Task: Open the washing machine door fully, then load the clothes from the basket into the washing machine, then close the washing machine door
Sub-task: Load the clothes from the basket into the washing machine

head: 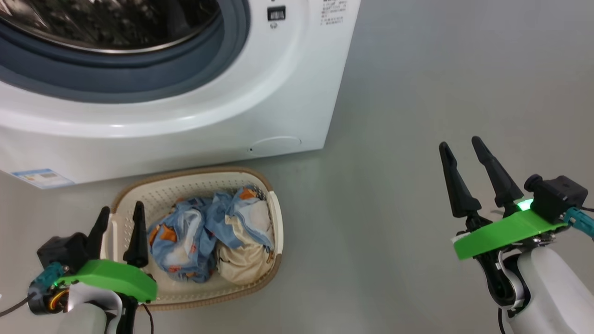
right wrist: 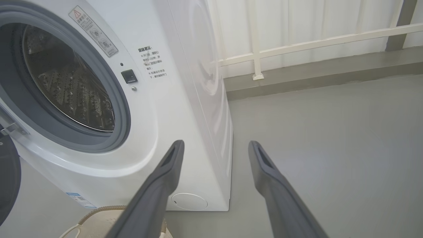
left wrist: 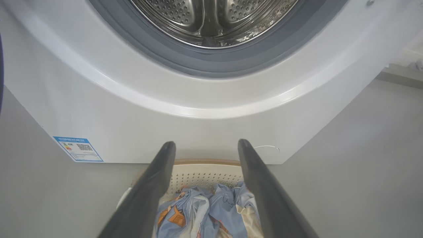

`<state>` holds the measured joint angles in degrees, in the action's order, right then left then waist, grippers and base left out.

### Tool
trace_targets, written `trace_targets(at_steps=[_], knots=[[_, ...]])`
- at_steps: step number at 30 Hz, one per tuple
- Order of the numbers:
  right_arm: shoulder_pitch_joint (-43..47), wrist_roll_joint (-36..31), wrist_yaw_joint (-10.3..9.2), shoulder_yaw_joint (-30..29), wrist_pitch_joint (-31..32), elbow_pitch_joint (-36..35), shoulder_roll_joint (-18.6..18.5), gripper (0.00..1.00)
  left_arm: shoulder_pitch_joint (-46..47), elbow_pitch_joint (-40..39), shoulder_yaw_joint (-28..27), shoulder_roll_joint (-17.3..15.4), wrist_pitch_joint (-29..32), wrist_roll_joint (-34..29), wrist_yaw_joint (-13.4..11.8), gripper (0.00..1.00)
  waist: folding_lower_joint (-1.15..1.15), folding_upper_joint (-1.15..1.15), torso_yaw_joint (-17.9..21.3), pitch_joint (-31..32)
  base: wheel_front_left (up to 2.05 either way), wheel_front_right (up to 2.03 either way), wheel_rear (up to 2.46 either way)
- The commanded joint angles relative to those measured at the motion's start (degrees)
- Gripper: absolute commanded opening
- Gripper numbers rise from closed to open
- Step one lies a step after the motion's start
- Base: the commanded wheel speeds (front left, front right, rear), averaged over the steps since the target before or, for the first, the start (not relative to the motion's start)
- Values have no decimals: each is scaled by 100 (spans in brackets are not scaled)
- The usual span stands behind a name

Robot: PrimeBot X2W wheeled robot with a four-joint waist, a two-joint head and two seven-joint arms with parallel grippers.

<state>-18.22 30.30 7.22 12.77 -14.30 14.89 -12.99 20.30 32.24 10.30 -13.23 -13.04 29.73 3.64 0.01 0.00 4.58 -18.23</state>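
At basket rim: left gripper spread | right gripper spread, over floor

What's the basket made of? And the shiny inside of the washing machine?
The basket looks like cream plastic: smooth moulded walls with neat rows of holes; its brown rim looks woven, perhaps plastic too. The drum looks like polished steel: silvery, mirror-like, punched with holes. The grey ring around it is probably matte rubber.

The grey floor carries the washing machine — the basket just before it.
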Motion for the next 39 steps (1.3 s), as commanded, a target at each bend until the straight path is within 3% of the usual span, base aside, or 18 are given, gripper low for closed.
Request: trace_targets(at_steps=[1, 16, 29, 39], knots=[[-113, -82, 26, 76, -70, -159, -19, 100, 188, 27, -156, -178, 2, 2, 39, 100, -1, 0, 96, -355, 0, 0, 0], [-443, -172, 26, 100, -70, -207, 153, 100, 1088, 1537, 350, -185, 195, -20, 321, 100, -1, 0, 255, -1103, 0, 0, 0], [-793, -261, 26, 124, -70, -295, 345, 100, 2063, 2986, 922, -269, 788, -117, 378, 100, -1, 0, 444, -1877, 0, 0, 0], [-1045, -270, 26, 229, -70, -344, 562, 100, 2796, 3832, 1061, -407, 1078, -175, 320, 100, -1, 0, 690, -2478, 0, 0, 0]])
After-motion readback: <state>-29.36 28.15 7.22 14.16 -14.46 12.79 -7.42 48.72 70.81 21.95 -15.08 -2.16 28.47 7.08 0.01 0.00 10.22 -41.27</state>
